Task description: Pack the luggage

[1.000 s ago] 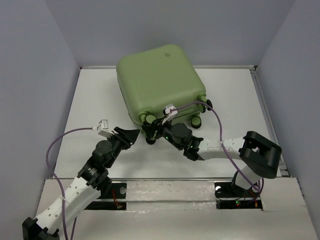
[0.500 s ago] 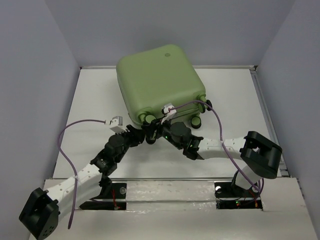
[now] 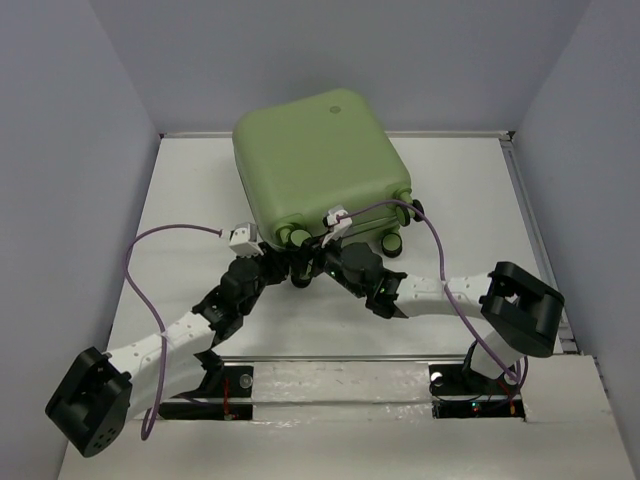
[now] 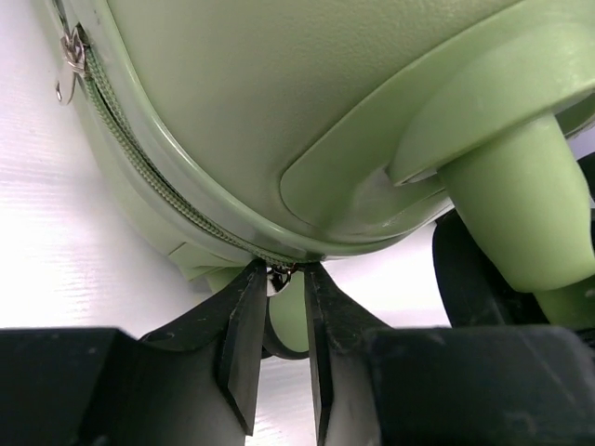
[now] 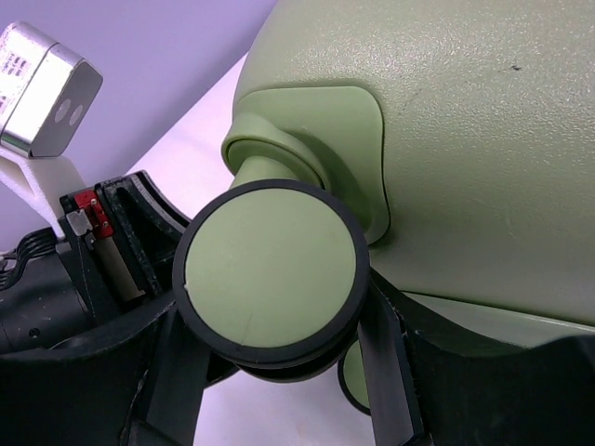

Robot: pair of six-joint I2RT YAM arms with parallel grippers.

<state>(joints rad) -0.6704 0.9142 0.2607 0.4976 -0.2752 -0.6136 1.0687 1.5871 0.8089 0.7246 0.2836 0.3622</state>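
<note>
Location: the suitcase [image 3: 315, 160] lies flat at the far middle of the table [image 3: 190, 200], wheels towards the arms. Both shells are brought together, so nothing of the inside or of any contents is visible.

Right gripper [image 5: 277, 316]: its jaws sit on either side of a near wheel [image 5: 270, 269] and appear to be pressed against the black rim. I judge this a bracing hold to keep the case from sliding.

Left gripper [image 4: 282, 274]: it is at the near corner seam, with the jaws only narrowly apart. A small metal zipper pull [image 4: 279, 273] sits between the tips. I cannot tell whether it is pinched or only bracketed.

Zipper [image 4: 158, 181]: the stretch running up from that corner looks open. A second pull [image 4: 72, 46] hangs further along the seam.

Progress, as a judgement: filling and lid closing appear finished, and the work is at the zipping stage. What is left is a firm hold on the pull and drawing it around the seam. How much of the seam is open cannot be determined from here.
</note>
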